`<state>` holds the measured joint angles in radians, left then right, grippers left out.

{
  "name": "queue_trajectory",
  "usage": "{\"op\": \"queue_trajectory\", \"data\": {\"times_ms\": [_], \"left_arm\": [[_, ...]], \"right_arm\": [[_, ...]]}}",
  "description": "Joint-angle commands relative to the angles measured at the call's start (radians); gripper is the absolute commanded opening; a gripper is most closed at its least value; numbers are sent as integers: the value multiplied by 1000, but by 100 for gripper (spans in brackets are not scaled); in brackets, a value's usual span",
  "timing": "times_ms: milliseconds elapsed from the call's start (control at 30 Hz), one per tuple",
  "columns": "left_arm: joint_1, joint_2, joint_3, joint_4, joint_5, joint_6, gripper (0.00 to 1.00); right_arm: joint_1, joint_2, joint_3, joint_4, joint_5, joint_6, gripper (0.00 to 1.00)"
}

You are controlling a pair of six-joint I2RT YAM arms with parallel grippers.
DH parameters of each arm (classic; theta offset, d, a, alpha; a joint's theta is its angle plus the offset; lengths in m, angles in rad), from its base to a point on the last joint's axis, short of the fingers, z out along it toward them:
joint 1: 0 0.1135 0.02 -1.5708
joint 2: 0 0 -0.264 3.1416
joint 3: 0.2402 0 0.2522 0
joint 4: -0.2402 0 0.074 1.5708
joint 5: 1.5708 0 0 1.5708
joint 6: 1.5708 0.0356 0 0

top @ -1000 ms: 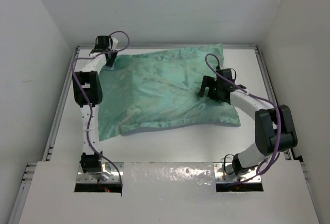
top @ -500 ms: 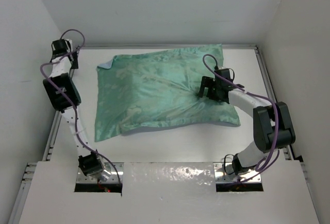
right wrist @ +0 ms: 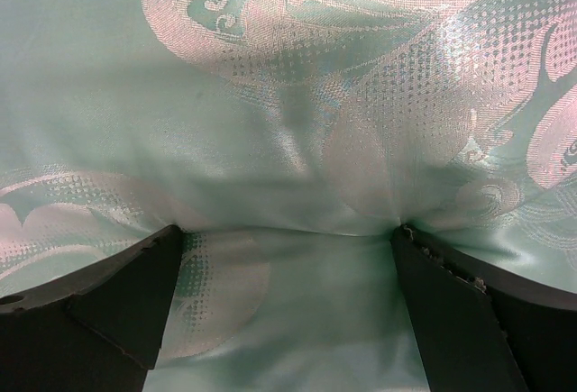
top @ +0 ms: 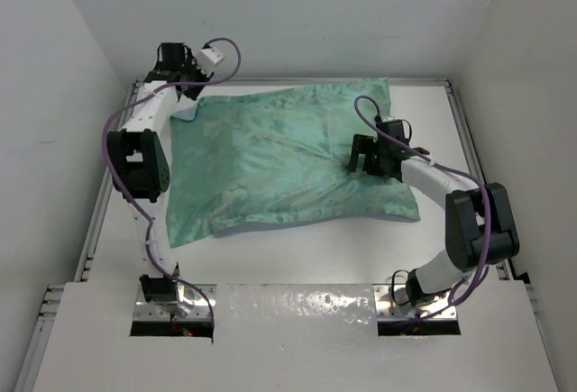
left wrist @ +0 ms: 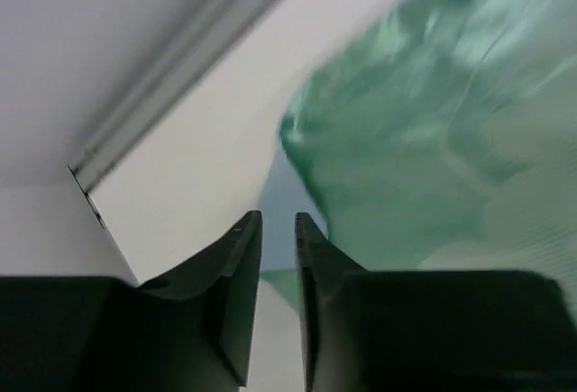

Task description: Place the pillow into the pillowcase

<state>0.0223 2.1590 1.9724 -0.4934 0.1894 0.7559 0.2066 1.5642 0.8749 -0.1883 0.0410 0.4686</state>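
The pillowcase (top: 279, 162) lies sea-green side up across the table and looks plump. The pillow itself is hidden. My left gripper (top: 191, 93) hovers at the pillowcase's far left corner. In the left wrist view its jaws (left wrist: 278, 216) stand almost closed with a thin empty gap. Beyond the tips lie the green fabric (left wrist: 424, 140) and a strip of its light blue side (left wrist: 281, 196). My right gripper (top: 361, 159) is open and pressed down on the pillowcase's right part. In the right wrist view (right wrist: 288, 230) the satin (right wrist: 288, 95) bulges between its spread fingers (right wrist: 135, 284).
A metal rail (top: 288, 80) runs round the white table and also shows in the left wrist view (left wrist: 180, 77). White walls stand close on the left, back and right. The arm bases sit at the near edge.
My left arm swung out to the left wall and has come back to the pillowcase's far left corner. The right gripper stays pressed on the fabric.
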Motion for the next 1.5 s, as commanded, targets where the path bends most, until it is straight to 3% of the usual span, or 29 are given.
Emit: {"op": "queue_trajectory", "data": {"times_ms": [0,133,300,633,900,1133,1300,1400,1467], "left_arm": [[68,74,26,-112,-91,140,18],[68,78,6,-157,-45,247,34],[70,94,8,-226,10,290,43],[61,170,20,-114,-90,229,45],[54,191,13,-100,-68,232,42],[53,177,-35,84,-113,148,24],[54,190,-30,128,-139,119,0],[64,205,-21,203,-233,50,0],[93,245,47,286,-378,-54,0]], "right_arm": [[-6,0,-40,-97,23,-21,97],[-6,13,-43,-97,31,-25,98],[-6,19,-60,-111,45,-36,98],[-6,40,-51,-111,28,-36,99],[-6,66,1,-142,23,-42,99],[-6,74,19,-168,23,-61,99],[-6,74,15,-177,26,-64,99],[-6,74,18,-184,36,-65,99],[-7,76,26,-194,46,-67,99]]}}
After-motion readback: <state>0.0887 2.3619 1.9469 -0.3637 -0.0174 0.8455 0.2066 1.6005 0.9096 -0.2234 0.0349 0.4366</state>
